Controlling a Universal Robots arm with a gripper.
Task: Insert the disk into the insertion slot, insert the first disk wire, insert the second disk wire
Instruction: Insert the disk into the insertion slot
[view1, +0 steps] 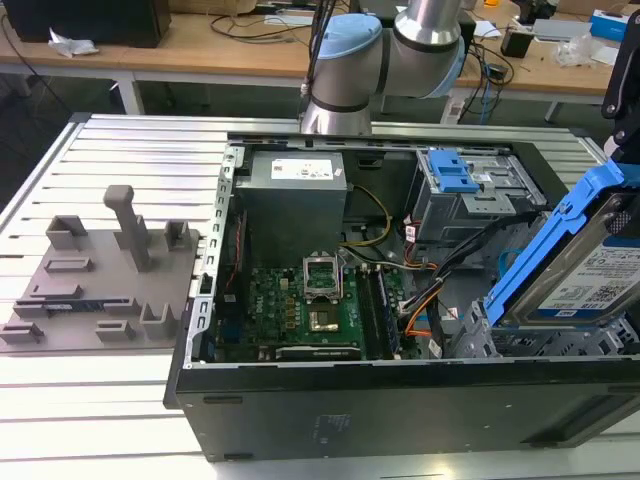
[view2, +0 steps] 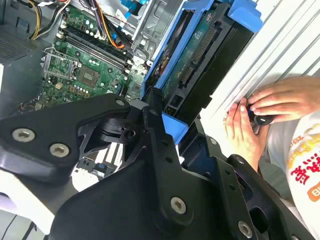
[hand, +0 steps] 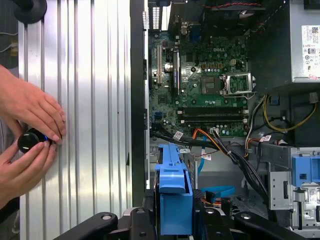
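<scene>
The disk (view1: 588, 268), a silver drive with a white label in a bright blue carrier, hangs steeply tilted at the exterior view's right, over the open computer case (view1: 400, 400). Its lower end is just above the insertion slot (view1: 535, 340), a low grey metal cage, and I cannot tell whether they touch. In both wrist views my gripper (hand: 174, 222) is shut on the blue carrier (view2: 200, 55), one black finger (view2: 156, 117) on each side. A blue cable (hand: 220, 191) and a black wire bundle (hand: 239, 165) lie loose in the case near the cage.
A taller grey bay with a blue lever (view1: 455, 178) stands behind the cage. The motherboard (view1: 310, 300) and power supply (view1: 295, 190) fill the rest of the case. A person's hands (hand: 27, 135) hold a small black knob on the ribbed aluminium table (hand: 90, 100) beside the case. A grey fixture plate (view1: 100, 285) lies at the exterior view's left.
</scene>
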